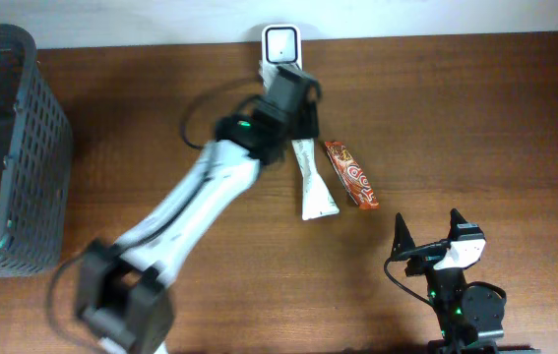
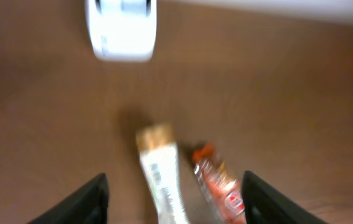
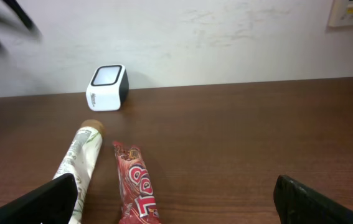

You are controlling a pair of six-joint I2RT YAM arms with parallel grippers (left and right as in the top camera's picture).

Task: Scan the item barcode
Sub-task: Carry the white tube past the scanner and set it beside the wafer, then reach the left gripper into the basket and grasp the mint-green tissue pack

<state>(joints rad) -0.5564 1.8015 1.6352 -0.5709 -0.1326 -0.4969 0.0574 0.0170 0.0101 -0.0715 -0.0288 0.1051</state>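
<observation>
Two items lie side by side on the wooden table: a white packet (image 1: pixel 315 184) with a brown end and a red snack bar (image 1: pixel 350 175). The white barcode scanner (image 1: pixel 280 44) stands at the table's far edge. My left gripper (image 1: pixel 296 100) hovers between the scanner and the far ends of the items. In the blurred left wrist view it (image 2: pixel 173 205) is open and holds nothing, with the white packet (image 2: pixel 164 183) and red bar (image 2: pixel 221 186) on the table below. My right gripper (image 3: pixel 176 205) is open at the near edge, and the red bar (image 3: pixel 137 186) lies ahead of it.
A dark mesh basket (image 1: pixel 32 147) stands at the left edge with teal packets and a dark thing inside. The left arm (image 1: pixel 190 211) crosses the table diagonally from the near left. A white wall (image 3: pixel 226 37) rises behind the scanner (image 3: pixel 108 87).
</observation>
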